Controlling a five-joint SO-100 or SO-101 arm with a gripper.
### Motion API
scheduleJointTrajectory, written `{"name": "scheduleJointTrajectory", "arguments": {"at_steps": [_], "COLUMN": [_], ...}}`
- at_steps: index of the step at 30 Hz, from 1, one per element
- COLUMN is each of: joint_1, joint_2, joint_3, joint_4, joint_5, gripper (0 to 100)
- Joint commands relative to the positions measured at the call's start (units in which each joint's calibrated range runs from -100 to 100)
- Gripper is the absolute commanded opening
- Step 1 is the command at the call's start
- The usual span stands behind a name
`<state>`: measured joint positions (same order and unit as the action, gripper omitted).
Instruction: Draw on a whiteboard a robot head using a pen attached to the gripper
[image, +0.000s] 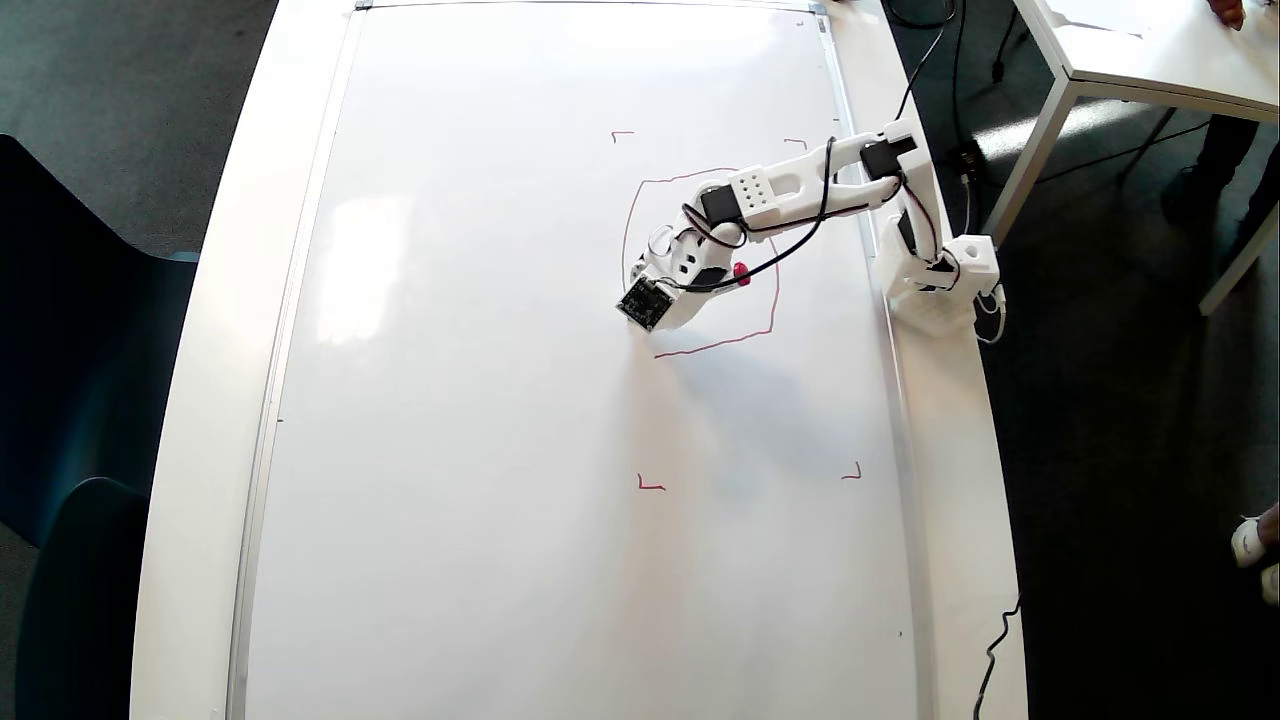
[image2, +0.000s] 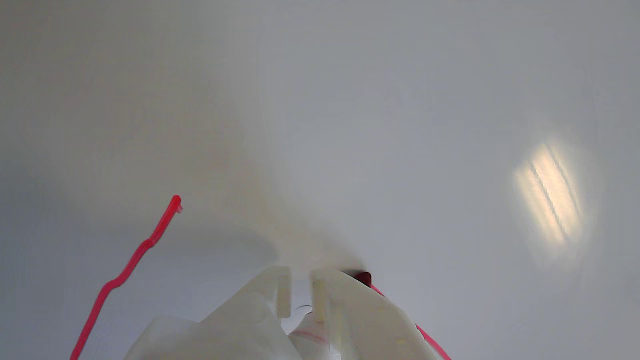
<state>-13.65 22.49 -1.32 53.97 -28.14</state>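
Note:
The whiteboard (image: 480, 400) fills most of the table in the overhead view. On it is the robot head (image: 775, 290), here only a red rounded-square outline, open at its lower left corner. My gripper (image: 648, 302) points down at that open corner, shut on the pen (image: 741, 272), whose red end sticks out behind the wrist. In the wrist view the gripper (image2: 300, 276) enters from the bottom, its jaws nearly together. The pen (image2: 361, 276) shows a dark red tip touching the whiteboard (image2: 400, 125) beside the right finger. A free end of the robot head line (image2: 150, 240) lies to the left.
Small red corner marks (image: 650, 485) (image: 852, 473) (image: 622, 133) sit around the drawing. The arm's base (image: 935, 290) stands on the white table rim at the right. Another white table (image: 1150, 50) is at the top right, dark chairs (image: 80, 400) at the left, and cables (image: 1000, 640) hang off the right side.

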Motion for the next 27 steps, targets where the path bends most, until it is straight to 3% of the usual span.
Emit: {"name": "scheduleJointTrajectory", "arguments": {"at_steps": [1, 20, 27], "joint_1": [-2.74, -8.12, -7.75], "joint_2": [-0.06, -0.81, -9.45], "joint_3": [0.64, -0.17, -1.26], "joint_4": [0.85, 0.59, 0.07], "joint_5": [-0.71, -1.3, -0.01], "gripper": [1, 1, 1]}}
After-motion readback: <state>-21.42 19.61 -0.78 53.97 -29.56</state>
